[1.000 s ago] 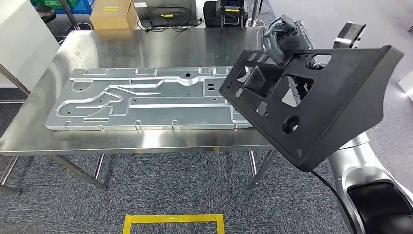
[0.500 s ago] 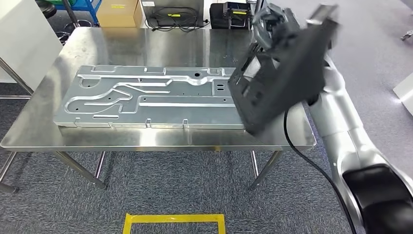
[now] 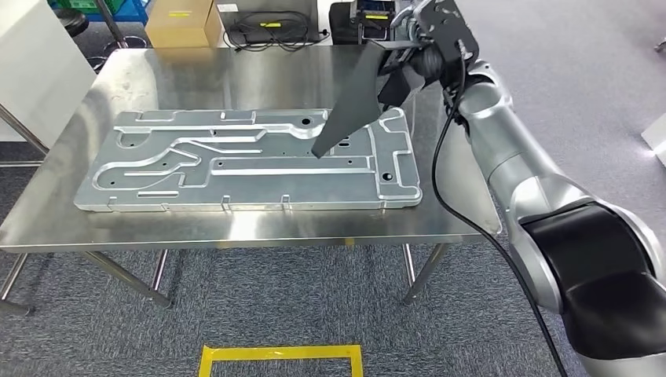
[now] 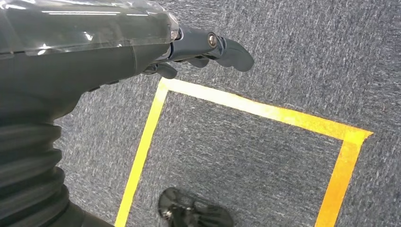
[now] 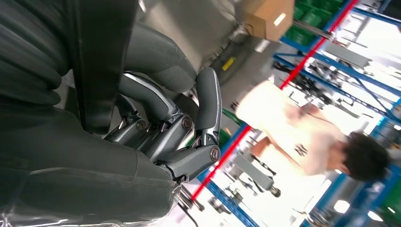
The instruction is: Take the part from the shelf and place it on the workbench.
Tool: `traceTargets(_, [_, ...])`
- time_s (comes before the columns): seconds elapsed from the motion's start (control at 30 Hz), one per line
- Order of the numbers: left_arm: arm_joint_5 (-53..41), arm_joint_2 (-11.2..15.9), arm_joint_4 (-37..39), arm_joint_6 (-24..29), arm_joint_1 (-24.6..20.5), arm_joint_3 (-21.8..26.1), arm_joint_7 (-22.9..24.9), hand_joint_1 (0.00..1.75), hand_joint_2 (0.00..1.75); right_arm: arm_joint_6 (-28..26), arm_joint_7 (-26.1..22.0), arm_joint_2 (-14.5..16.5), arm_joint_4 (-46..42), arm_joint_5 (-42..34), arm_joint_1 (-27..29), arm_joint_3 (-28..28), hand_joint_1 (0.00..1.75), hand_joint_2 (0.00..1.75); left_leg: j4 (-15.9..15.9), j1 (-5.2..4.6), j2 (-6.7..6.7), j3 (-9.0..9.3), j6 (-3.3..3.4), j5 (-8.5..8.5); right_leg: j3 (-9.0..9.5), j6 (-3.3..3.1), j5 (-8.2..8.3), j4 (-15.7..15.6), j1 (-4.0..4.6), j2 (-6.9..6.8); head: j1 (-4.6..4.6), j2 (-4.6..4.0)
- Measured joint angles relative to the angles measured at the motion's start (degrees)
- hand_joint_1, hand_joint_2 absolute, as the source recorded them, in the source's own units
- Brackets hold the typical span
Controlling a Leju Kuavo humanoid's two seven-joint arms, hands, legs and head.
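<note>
Right robot hand (image 3: 428, 59) grips the flat black plastic part (image 3: 357, 94), tilted over the steel counter (image 3: 236, 228); lowering comes next.

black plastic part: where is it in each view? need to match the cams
Head view: black plastic panel part, upper centre, tilted over the embossed metal sheet, held by the right hand.
Right wrist view: dark flat panel gripped in the hand.
Left wrist view: not in it.
Shared landmark: right hand.
</note>
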Motion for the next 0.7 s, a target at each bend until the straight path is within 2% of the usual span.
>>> traceTargets(0.07, [0.0,0.1,0.0,0.0,0.0,0.0,-0.1,0.00,1.75,-0.2,0.0,0.4,1.3,0.0,-0.6,0.1,1.66,1.75,-6.9,0.09,0.02,3.05,0.05,2.94,-0.29,0.54,-0.68,0.9,0.04,-0.01,0.01,0.00])
traceTargets(0.1, [0.0,0.2,0.0,0.0,0.0,0.0,-0.2,0.00,1.75,-0.3,0.1,0.6,2.0,0.1,-1.0,0.1,1.66,1.75,-8.9,0.03,0.01,3.88,0.28,3.46,-0.53,0.84,-0.89,1.3,0.10,-0.02,0.00,0.00])
traceTargets(0.2, [0.0,0.3,0.0,0.0,0.2,0.0,-0.9,0.00,1.75,-1.3,1.2,0.9,3.9,1.4,-1.7,0.1,1.66,1.75,-9.7,-0.16,-0.06,4.14,1.31,3.32,-0.87,1.57,-1.12,1.6,0.22,-0.05,0.01,0.00])
traceTargets(0.27, [0.0,0.5,0.0,0.0,0.2,0.0,-1.6,0.00,1.75,-2.4,2.3,0.9,4.9,2.9,-1.8,0.1,1.66,1.75,-10.0,-0.07,-0.06,4.36,2.03,3.41,-1.51,2.13,-2.28,3.2,0.05,-0.05,0.02,0.00])
traceTargets(0.3, [0.0,0.6,0.0,0.0,0.2,0.0,-1.9,0.00,1.75,-2.9,3.0,0.9,5.4,3.6,-1.8,0.1,1.66,1.75,-10.1,0.01,-0.06,4.47,2.37,3.44,-2.58,2.40,-3.55,5.4,-0.02,-0.04,0.02,0.00])
traceTargets(0.37, [0.0,0.8,0.0,-0.1,0.2,0.0,-2.7,0.00,1.75,-3.7,4.3,0.7,6.6,5.1,-1.7,0.1,1.66,1.75,-10.1,-0.01,-0.08,4.55,2.77,3.34,-6.15,2.74,-6.59,12.4,-0.08,-0.01,0.02,0.00])
traceTargets(0.4, [0.0,0.9,0.0,-0.2,0.3,0.0,-3.2,0.00,1.75,-4.0,5.1,0.6,7.3,6.1,-1.4,0.3,1.66,1.75,-10.1,-0.02,-0.10,4.61,2.84,3.28,-8.00,2.81,-7.57,15.7,-0.10,-0.01,0.02,0.00])
traceTargets(0.43, [0.0,1.0,0.0,-0.4,0.4,0.0,-3.8,0.00,1.75,-4.2,6.1,0.4,8.0,7.3,-1.1,0.5,1.66,1.75,-10.1,-0.04,-0.12,4.68,2.88,3.22,-9.18,2.81,-7.61,17.5,-0.11,-0.01,0.02,0.00])
traceTargets(0.47, [0.0,1.0,0.0,-0.5,0.4,0.0,-4.5,0.00,1.75,-4.3,7.2,0.1,8.6,8.6,-0.7,0.8,1.66,1.75,-10.1,-0.06,-0.16,4.78,2.87,3.15,-9.38,2.71,-6.65,17.2,-0.10,-0.02,0.02,0.00])
traceTargets(0.5, [0.0,1.0,0.0,-0.7,0.5,-0.1,-5.1,0.00,1.75,-4.4,8.3,-0.1,9.1,9.9,-0.4,1.2,1.66,1.75,-10.1,-0.10,-0.20,4.92,2.82,3.07,-8.44,2.51,-4.77,14.7,-0.08,-0.02,0.02,0.00])
traceTargets(0.53, [0.0,1.1,0.0,-0.9,0.5,-0.1,-5.7,0.00,1.75,-4.5,9.3,-0.4,9.5,11.1,-0.2,1.7,1.66,1.75,-10.1,-0.14,-0.22,5.06,2.73,2.97,-6.67,2.18,-2.47,10.7,-0.02,-0.02,0.02,0.00])
traceTargets(0.6, [0.0,1.1,0.0,-1.4,0.5,-0.4,-6.6,0.00,1.75,-4.7,11.3,-0.9,10.2,13.1,-0.1,2.6,1.66,1.75,-10.1,-0.38,-0.25,5.18,2.39,2.74,-3.47,1.54,0.30,3.7,0.32,-0.05,0.02,0.00])
traceTargets(0.63, [0.0,1.2,0.0,-1.5,0.5,-0.5,-6.9,0.00,1.75,-4.7,12.3,-1.3,10.6,14.2,0.0,3.1,1.66,1.75,-10.1,-0.46,-0.24,5.19,2.18,2.64,-2.72,1.33,0.67,2.0,0.51,-0.06,0.02,0.00])
traceTargets(0.7, [0.0,1.3,0.0,-1.8,0.6,-0.8,-7.2,0.00,1.75,-4.6,14.5,-2.1,11.3,16.4,0.7,4.4,1.66,1.75,-10.3,-0.50,-0.23,5.33,1.65,2.55,-2.49,1.05,0.53,1.4,0.66,-0.04,0.02,0.00])
